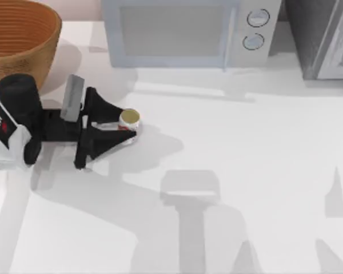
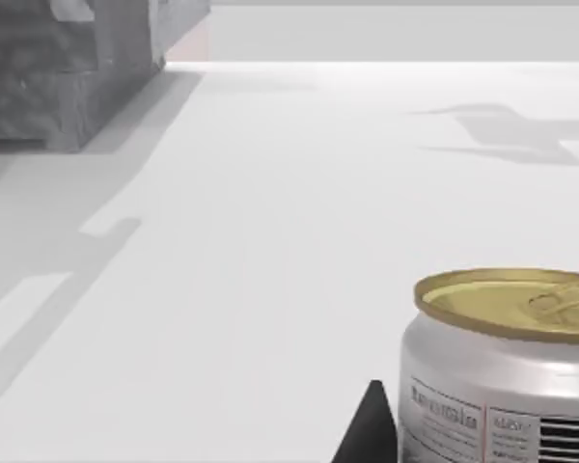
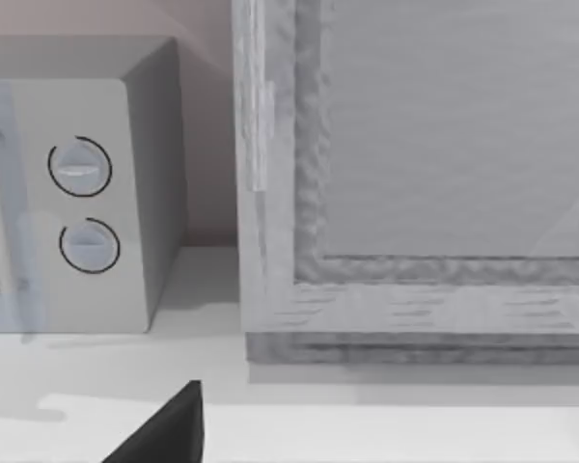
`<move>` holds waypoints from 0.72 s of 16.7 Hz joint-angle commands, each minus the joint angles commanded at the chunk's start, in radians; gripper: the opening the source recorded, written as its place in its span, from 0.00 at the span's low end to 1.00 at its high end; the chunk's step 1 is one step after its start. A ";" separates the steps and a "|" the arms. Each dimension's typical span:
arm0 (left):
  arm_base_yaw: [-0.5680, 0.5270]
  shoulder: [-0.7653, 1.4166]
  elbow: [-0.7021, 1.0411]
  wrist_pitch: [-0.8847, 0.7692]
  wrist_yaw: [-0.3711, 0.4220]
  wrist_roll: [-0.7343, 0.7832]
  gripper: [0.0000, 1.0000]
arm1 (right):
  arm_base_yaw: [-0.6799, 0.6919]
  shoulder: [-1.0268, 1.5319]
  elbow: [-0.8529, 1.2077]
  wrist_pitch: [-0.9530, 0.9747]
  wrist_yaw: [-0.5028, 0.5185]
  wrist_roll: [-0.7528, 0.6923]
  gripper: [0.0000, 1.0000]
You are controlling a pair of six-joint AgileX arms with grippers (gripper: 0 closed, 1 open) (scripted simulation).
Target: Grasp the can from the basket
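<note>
The can [image 1: 129, 118] is a small cylinder with a gold-tan top and a white label. It is outside the basket [image 1: 44, 52], over the white table to the basket's lower right. My left gripper [image 1: 127, 127] reaches in from the left, and its two black fingers close on the can's sides. The left wrist view has the can [image 2: 507, 376] close up, upright, with one dark fingertip [image 2: 371, 429] against its side. The orange-brown woven basket sits at the table's far left corner. A dark part of my right gripper [image 3: 164, 434] faces the appliances at the back.
A pale grey microwave [image 1: 183, 31] stands along the back edge, right of the basket. A grey cabinet [image 1: 326, 37] stands at the back right corner. The white table [image 1: 246, 171] stretches open to the right and front of the can.
</note>
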 joint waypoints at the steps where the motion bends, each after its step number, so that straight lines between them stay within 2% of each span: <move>1: 0.000 0.000 0.000 0.000 0.000 0.000 0.53 | 0.000 0.000 0.000 0.000 0.000 0.000 1.00; 7: 0.000 0.000 0.000 0.000 0.000 0.000 0.98 | 0.000 0.000 0.000 0.000 0.000 0.000 1.00; 12: 0.000 0.000 0.000 0.000 0.000 0.000 1.00 | 0.000 0.000 0.000 0.000 0.000 0.000 1.00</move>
